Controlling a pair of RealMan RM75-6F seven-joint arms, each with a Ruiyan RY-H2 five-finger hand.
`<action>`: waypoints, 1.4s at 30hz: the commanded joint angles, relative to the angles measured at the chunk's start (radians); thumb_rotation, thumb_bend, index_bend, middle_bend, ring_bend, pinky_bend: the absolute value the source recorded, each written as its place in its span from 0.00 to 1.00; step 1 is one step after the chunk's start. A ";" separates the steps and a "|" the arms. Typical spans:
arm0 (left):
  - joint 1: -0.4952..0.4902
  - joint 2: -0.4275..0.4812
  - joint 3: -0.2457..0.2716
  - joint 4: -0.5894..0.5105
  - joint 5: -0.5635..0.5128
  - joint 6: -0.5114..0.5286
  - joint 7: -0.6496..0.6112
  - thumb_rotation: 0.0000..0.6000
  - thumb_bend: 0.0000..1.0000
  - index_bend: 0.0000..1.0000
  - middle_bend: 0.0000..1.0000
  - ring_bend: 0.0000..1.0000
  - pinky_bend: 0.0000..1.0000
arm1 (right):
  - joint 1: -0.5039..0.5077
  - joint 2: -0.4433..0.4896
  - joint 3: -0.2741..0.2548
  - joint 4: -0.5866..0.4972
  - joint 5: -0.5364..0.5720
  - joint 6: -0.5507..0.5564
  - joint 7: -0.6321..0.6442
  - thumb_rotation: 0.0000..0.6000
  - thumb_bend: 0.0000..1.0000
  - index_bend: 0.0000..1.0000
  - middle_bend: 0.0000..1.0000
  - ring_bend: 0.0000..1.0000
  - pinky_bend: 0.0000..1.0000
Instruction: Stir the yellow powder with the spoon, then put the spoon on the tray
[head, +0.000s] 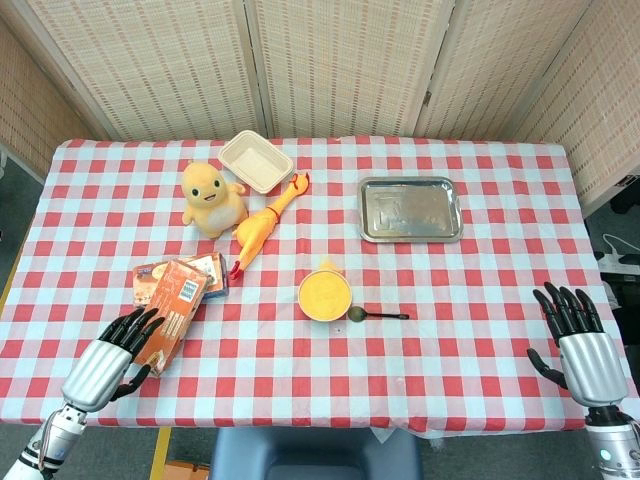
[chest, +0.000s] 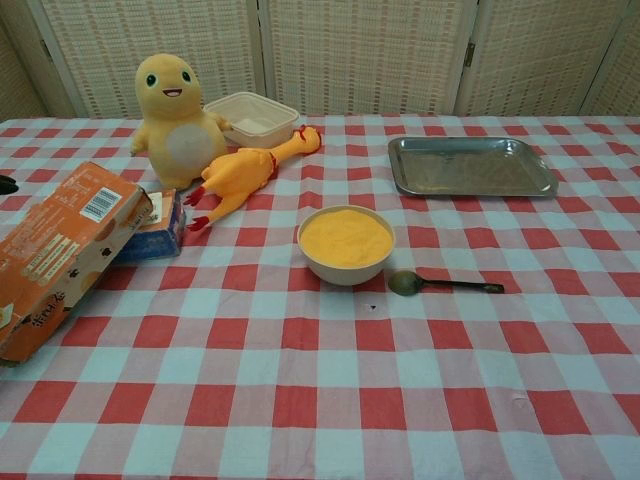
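**On the checked table: spoon beside bowl, both hands empty**

At table centre stands 1 bowl (chest: 346, 245) of yellow powder (chest: 346, 238). 1 spoon (chest: 441, 284) lies flat just right of it, its scoop nearly touching the bowl's foot, handle pointing right.

Writing: 1 orange box (chest: 62, 254) at the left edge carries a barcode label and print too small to read; a second, smaller pack (chest: 158, 226) lies against it.

1 metal tray (chest: 470, 166) sits right of centre toward the back, apart from everything — bare cloth lies between it and the spoon. 1 plush toy (chest: 177, 122), 1 rubber chicken (chest: 247, 171) and 1 cream container (chest: 253, 117) crowd the back left.

Left hand (head: 118, 356) hovers at the near edge, fingers spread over the orange box, grasping nothing. Right hand (head: 578, 338) — at the near right edge, fingers extended — is likewise empty.
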 joint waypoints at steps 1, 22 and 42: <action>0.007 0.003 -0.001 0.012 0.023 0.042 -0.031 1.00 0.43 0.00 0.00 0.00 0.13 | 0.005 -0.012 0.001 -0.002 0.003 -0.012 -0.009 1.00 0.18 0.00 0.00 0.00 0.00; 0.011 0.074 -0.006 0.037 -0.013 0.072 -0.266 1.00 0.45 0.00 0.00 0.00 0.09 | 0.318 -0.419 0.137 0.006 0.186 -0.386 -0.405 1.00 0.18 0.51 0.00 0.00 0.00; 0.004 0.116 0.024 0.033 0.033 0.074 -0.337 1.00 0.49 0.00 0.00 0.00 0.09 | 0.411 -0.671 0.172 0.257 0.285 -0.415 -0.564 1.00 0.19 0.52 0.00 0.00 0.00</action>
